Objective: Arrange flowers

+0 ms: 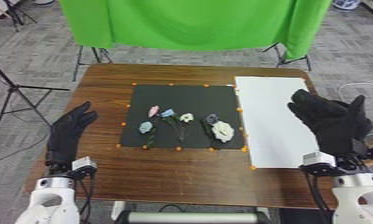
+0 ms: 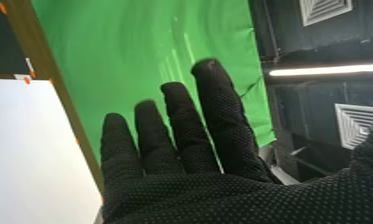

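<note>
on a brown wooden worktop [image 1: 165, 172], stemmed pastel flowers [image 1: 222, 131] lie spread over a rectangular black mat [image 1: 169, 92], likely for easy picking; black-gloved left hand [image 1: 67, 131] and right hand [image 1: 332, 119], fingers released.

This looks like a robotics lab or test studio. White robot arms [image 1: 51, 202] reach over a brown worktop [image 1: 182, 175], where orange markers [image 1: 253, 168] edge a black sheet [image 1: 187, 92] and a white sheet [image 1: 271, 110]. A green backdrop [image 1: 196, 25] hangs behind, a tripod [image 1: 16, 87] stands on grey carpet [image 1: 40, 55], and a strip light [image 2: 329, 70] shines among square ceiling vents [image 2: 325, 9].
</note>
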